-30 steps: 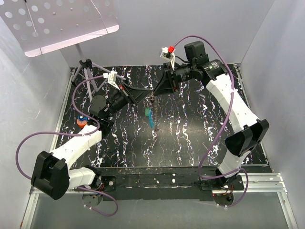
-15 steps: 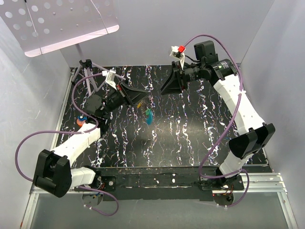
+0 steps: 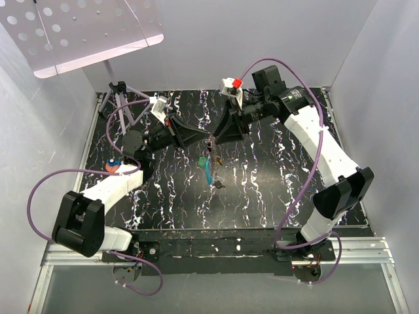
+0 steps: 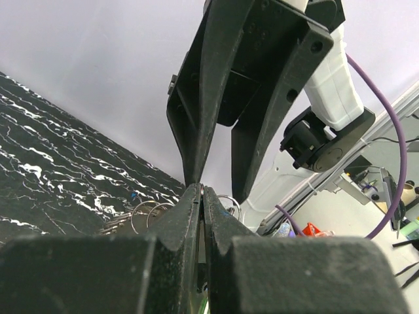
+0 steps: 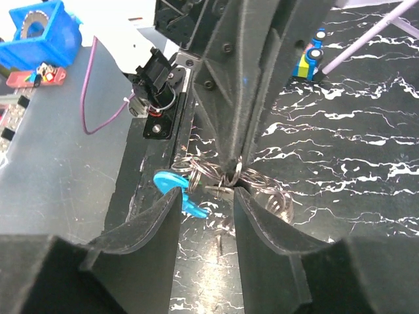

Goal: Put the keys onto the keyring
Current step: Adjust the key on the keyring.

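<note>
My left gripper point(image 3: 207, 139) is shut on the keyring point(image 5: 233, 174), a thin wire loop in a tangle of silvery rings point(image 5: 204, 172), held above the black marbled table point(image 3: 262, 183). A blue key point(image 5: 175, 186) and a green key point(image 3: 207, 169) hang from the rings below it. My right gripper point(image 3: 220, 135) meets it tip to tip from the right. Its fingers point(image 5: 150, 226) stand open on either side of the ring bunch and touch nothing. In the left wrist view my shut jaws point(image 4: 201, 190) pinch the wire, with ring loops point(image 4: 148, 212) showing on either side.
A small tripod point(image 3: 122, 98) stands at the table's back left corner. An orange and blue object point(image 3: 112, 165) lies by the left edge. A white perforated panel point(image 3: 78, 29) hangs over the back left. Purple cables loop off both arms.
Half a second ago the right gripper had drawn back to the right. It has returned to the ring bunch with its jaws wider. The left gripper has moved slightly toward the front with the keys.
</note>
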{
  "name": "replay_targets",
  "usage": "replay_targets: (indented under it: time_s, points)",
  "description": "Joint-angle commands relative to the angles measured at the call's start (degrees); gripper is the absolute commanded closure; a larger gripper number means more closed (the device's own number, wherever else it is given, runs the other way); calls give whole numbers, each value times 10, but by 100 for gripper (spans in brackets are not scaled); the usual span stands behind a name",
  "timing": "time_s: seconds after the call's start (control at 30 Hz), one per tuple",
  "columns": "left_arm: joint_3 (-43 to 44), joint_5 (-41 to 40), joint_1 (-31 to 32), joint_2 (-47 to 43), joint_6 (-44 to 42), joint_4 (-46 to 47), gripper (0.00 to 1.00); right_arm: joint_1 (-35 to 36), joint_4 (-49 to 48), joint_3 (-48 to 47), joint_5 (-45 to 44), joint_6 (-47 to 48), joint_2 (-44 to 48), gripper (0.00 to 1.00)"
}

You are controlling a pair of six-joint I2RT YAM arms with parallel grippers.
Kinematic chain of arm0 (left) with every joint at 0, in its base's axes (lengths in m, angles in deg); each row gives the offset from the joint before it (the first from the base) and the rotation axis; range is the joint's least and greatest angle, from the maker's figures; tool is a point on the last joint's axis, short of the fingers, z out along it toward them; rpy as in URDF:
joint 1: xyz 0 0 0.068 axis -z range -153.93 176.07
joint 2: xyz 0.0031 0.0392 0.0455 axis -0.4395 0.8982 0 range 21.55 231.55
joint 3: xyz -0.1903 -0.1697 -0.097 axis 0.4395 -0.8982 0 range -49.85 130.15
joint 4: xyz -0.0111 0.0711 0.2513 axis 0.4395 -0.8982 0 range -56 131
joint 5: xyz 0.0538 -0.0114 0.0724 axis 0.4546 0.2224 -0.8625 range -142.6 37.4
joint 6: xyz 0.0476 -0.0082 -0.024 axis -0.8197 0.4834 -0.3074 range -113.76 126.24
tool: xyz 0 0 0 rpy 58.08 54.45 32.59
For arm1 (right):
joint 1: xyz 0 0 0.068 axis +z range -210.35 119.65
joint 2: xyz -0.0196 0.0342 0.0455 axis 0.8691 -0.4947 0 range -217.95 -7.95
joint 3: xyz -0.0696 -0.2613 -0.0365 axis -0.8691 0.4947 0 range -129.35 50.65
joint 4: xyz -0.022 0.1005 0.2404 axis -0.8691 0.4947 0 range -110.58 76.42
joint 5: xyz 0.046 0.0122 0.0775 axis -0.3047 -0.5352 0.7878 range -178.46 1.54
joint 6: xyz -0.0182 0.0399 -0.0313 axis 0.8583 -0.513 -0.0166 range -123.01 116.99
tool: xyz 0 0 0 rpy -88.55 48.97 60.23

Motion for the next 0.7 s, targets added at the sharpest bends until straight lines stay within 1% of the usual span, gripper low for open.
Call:
replay_targets:
  time_s: [0.0, 0.17, 0.67]
  points:
    - [27, 7, -4, -6, 22, 58, 100, 8, 37, 1, 4, 89, 19, 54]
    - [30, 7, -3, -1, 30, 66, 100, 17, 47, -2, 2, 110, 14, 54]
    - [24, -34, -4, -31, -21, -21, 100, 54, 76, -16, 1, 133, 11, 57]
